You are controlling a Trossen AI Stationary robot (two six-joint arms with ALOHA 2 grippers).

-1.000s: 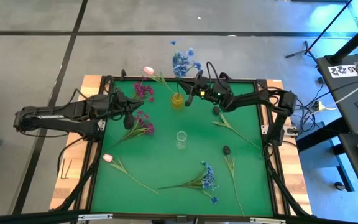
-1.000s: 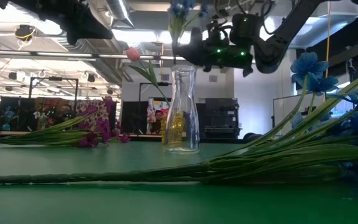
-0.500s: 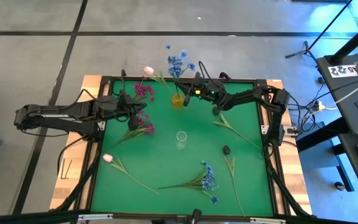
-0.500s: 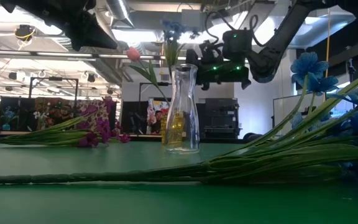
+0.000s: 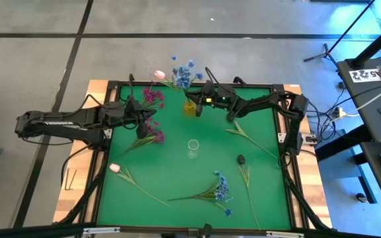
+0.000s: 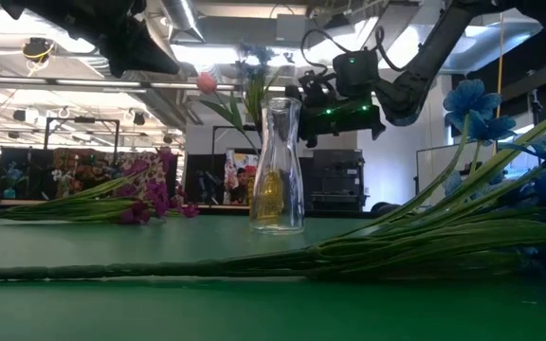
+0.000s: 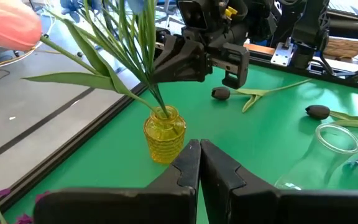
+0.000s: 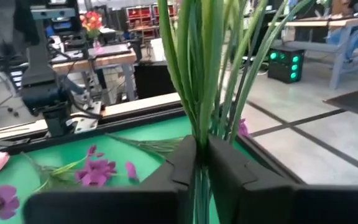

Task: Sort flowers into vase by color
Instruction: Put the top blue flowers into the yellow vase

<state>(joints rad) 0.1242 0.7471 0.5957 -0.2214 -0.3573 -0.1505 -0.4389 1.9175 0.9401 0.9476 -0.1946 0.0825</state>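
Right hand (image 5: 199, 103): your fingers sit against the green stems of the blue spray (image 5: 182, 74), clamped on them just above the yellow vase (image 5: 189, 108); the stems already stand in that vase.
Left hand (image 7: 199, 163): fingers pressed together, holding nothing, hovering near the yellow vase on the side of the magenta flowers (image 5: 152, 98).
Clear vase (image 5: 192, 148): upright and empty, toward the middle of the surface from the yellow vase.
Pink tulip (image 5: 159, 75): standing in the yellow vase, at the surface's far edge.
Other flowers: a second blue spray (image 5: 218, 188) and another pink tulip (image 5: 115, 168) lie well away from the yellow vase, past the clear one.
Left wrist view: only here do you see the yellow vase's ribbed glass and the stems entering its neck.
Low view: the clear vase hides most of the yellow one.
Surface (image 5: 170, 172): green mat in a dark frame.
Room: grey floor, workshop benches behind.
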